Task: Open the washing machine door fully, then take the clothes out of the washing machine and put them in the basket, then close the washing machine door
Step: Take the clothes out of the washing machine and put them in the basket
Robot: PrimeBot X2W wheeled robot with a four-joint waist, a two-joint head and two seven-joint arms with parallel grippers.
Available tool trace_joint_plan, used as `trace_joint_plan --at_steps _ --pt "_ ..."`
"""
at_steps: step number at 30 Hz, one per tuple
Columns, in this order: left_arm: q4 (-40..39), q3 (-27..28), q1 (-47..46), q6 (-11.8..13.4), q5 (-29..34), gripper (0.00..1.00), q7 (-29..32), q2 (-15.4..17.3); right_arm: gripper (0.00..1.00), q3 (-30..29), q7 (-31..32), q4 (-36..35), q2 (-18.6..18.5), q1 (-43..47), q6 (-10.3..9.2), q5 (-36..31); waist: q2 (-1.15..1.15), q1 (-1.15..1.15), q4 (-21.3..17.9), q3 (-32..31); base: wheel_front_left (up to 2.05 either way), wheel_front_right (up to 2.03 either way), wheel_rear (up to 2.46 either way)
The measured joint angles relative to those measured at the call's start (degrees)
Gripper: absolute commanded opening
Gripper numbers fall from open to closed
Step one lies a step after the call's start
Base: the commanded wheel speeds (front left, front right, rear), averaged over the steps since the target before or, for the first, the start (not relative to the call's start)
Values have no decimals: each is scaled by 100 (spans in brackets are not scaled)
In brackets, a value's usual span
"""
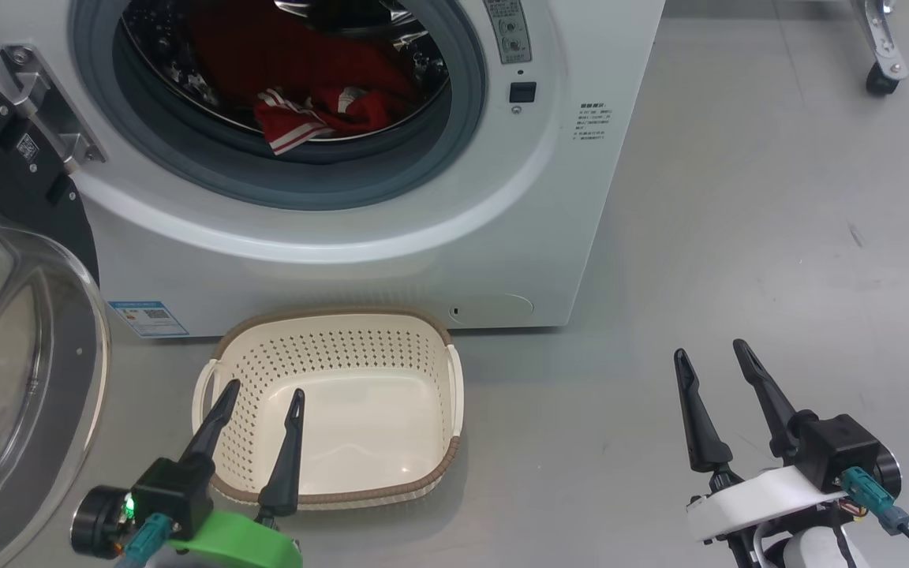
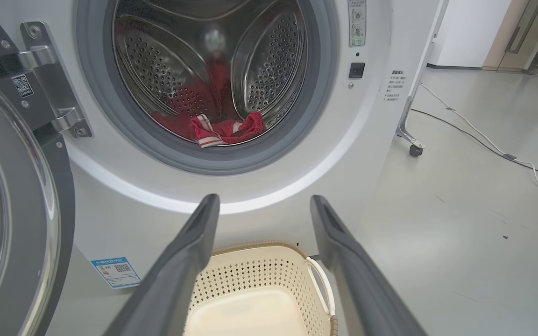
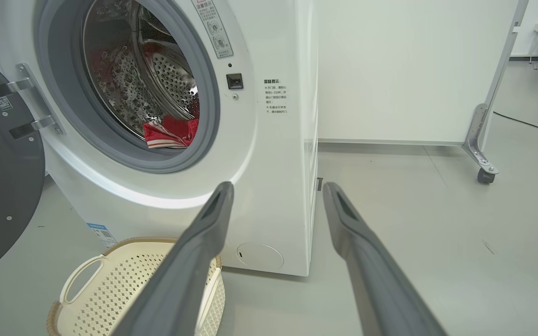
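Note:
The white washing machine (image 1: 391, 237) stands ahead, and its round black door (image 1: 20, 371) with the glass bowl hangs swung wide open at the left. Red clothes (image 1: 304, 87) with white trim lie in the steel drum, also seen as red clothes (image 2: 224, 128) and red clothes (image 3: 168, 133). The cream basket (image 1: 344, 331) sits on the floor below the opening, with nothing in it. My left gripper (image 1: 263, 390) is open over the basket's near left part. My right gripper (image 1: 713, 351) is open above bare floor, right of the machine.
A white panel on a castor leg (image 3: 481, 163) stands right of the machine. Cables (image 2: 484, 144) run across the grey floor further right. The open door (image 2: 12, 224) takes up the space at the left.

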Motion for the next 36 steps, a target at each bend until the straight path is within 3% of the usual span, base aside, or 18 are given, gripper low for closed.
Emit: trace_joint_plan --at_steps 15,22,36 --pt "595 143 -1278 -153 -213 100 360 -2 100 236 0 -265 -4 -546 5 -12 0 0 -149 919 0 0 0" --pt "893 359 -2218 -352 -499 100 593 -16 100 381 0 -404 -11 -894 -3 63 0 0 -361 1448 0 0 0" --pt "1429 747 -4096 -577 -779 100 1361 494 100 673 0 -546 -23 -1578 -189 498 0 0 -967 2453 0 0 0"
